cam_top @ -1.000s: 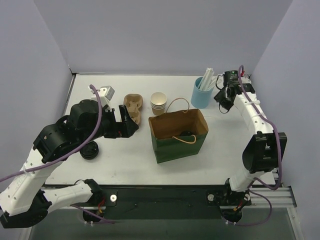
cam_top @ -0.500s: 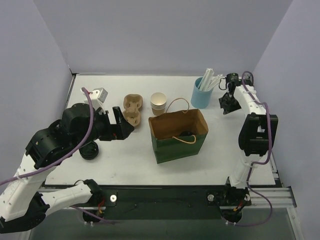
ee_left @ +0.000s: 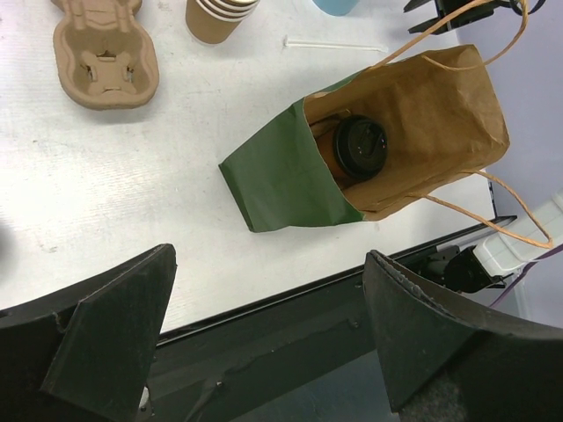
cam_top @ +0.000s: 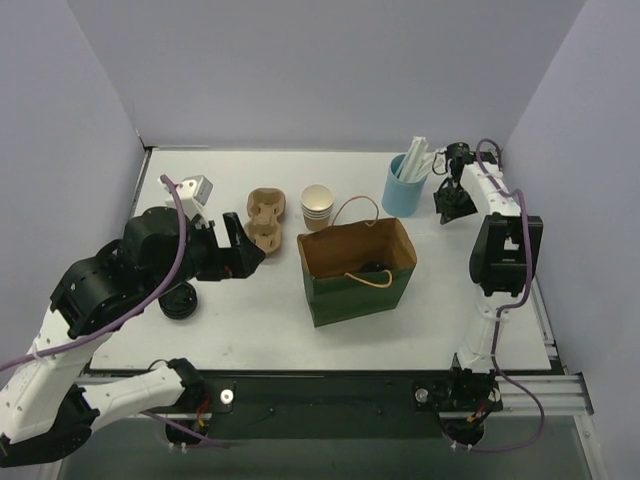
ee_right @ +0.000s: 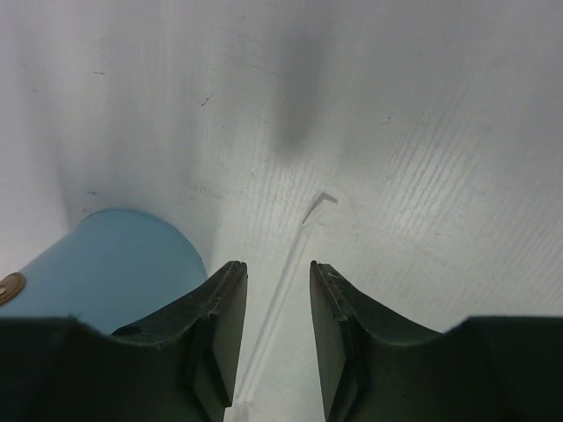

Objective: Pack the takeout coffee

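Note:
The takeout coffee (ee_left: 361,145), a brown cup with a black lid, stands inside the open green-and-brown paper bag (ee_left: 286,176); its lid also shows in the top view (cam_top: 375,267). My left gripper (cam_top: 252,243) is wide open and empty, raised left of the bag (cam_top: 340,290). In the left wrist view the left gripper (ee_left: 268,338) looks down on the bag from the near side. My right gripper (cam_top: 447,206) is low over the table at the back right. In its wrist view the right gripper (ee_right: 278,274) is slightly open, with a thin white straw (ee_right: 283,303) lying on the table between the fingers.
A blue cup (cam_top: 402,187) holding straws stands left of the right gripper, also in the right wrist view (ee_right: 106,264). A stack of lidless cups (cam_top: 317,205) and a pulp carrier (cam_top: 267,214) sit behind the bag. Black lids (cam_top: 180,300) lie at the left.
My left gripper has drawn back a little to the left. The right arm has folded in, its elbow moving up and toward the back, with the gripper staying beside the blue cup.

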Motion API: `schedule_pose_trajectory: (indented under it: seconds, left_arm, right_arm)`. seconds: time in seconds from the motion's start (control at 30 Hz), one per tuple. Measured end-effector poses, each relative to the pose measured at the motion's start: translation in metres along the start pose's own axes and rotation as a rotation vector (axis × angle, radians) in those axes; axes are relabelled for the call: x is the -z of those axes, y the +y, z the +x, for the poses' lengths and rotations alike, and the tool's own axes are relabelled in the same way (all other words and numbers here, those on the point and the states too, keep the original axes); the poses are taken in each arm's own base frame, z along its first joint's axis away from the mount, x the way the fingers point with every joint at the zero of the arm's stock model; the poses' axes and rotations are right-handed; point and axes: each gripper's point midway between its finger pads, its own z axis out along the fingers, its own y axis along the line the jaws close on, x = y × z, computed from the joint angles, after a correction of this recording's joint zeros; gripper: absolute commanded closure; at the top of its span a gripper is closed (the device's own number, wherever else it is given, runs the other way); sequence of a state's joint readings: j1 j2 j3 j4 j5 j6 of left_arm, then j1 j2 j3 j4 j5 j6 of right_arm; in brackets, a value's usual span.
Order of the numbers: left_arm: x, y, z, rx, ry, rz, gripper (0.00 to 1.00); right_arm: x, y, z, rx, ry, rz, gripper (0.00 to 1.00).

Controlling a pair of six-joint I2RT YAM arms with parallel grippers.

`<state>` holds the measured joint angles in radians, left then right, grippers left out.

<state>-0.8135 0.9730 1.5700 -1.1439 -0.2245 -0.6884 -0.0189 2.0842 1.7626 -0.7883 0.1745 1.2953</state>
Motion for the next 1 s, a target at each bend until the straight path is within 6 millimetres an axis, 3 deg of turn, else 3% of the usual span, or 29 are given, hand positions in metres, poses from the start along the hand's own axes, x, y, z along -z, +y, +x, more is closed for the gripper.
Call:
schedule_pose_trajectory:
  seconds: [0.2, 0.53, 0.8, 1.0]
  left_arm:
    - [0.0, 0.003, -0.001, -0.005, -0.004, -0.013, 0.03]
    - [0.003, 0.007, 0.003, -0.023, 0.01, -0.023, 0.03]
    - [0.018, 0.014, 0.005, -0.024, 0.011, -0.024, 0.03]
    - [0.014, 0.012, 0.005, -0.045, 0.025, -0.028, 0.03]
  right_arm:
    - [0.014, 0.015, 0.004, -0.012, -0.008, -0.041, 0.64]
    - [0.033, 0.031, 0.065, -0.036, -0.003, -0.075, 0.58]
    - [0.014, 0.011, 0.055, -0.071, -0.054, -0.007, 0.56]
    - [0.011, -0.002, 0.06, -0.079, -0.066, 0.018, 0.56]
